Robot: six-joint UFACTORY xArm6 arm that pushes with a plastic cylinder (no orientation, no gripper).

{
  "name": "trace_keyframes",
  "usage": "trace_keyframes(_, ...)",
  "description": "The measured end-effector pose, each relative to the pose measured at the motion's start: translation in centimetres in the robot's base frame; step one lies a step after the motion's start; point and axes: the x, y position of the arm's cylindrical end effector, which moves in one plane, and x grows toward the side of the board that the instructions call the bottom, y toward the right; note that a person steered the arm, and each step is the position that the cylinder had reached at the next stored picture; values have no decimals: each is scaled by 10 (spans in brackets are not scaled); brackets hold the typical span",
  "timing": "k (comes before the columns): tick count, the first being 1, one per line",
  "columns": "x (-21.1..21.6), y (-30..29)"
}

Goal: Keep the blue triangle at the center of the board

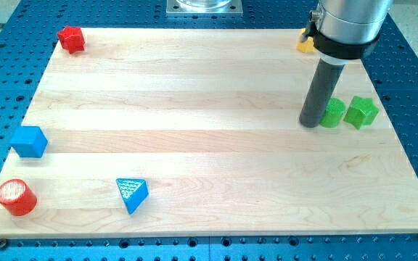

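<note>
The blue triangle (132,194) lies near the view's bottom left of the wooden board (194,138), well away from its centre. My tip (310,123) rests on the board at the view's right, just left of a green block (332,114) and far to the right of the blue triangle. The rod rises from there to the arm's grey cylinder at the view's top right.
A second green block (361,112) sits beside the first. A blue cube (29,141) and a red cylinder (15,197) are at the left edge. A red block (71,38) is in the top left corner. A yellow block (305,43) is partly hidden behind the arm.
</note>
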Motion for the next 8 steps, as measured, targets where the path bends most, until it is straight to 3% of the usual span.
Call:
trace_keyframes(4,-2,-19)
trace_keyframes(5,-2,-61)
trace_keyframes(7,-4,-223)
trace_keyframes(8,3,-224)
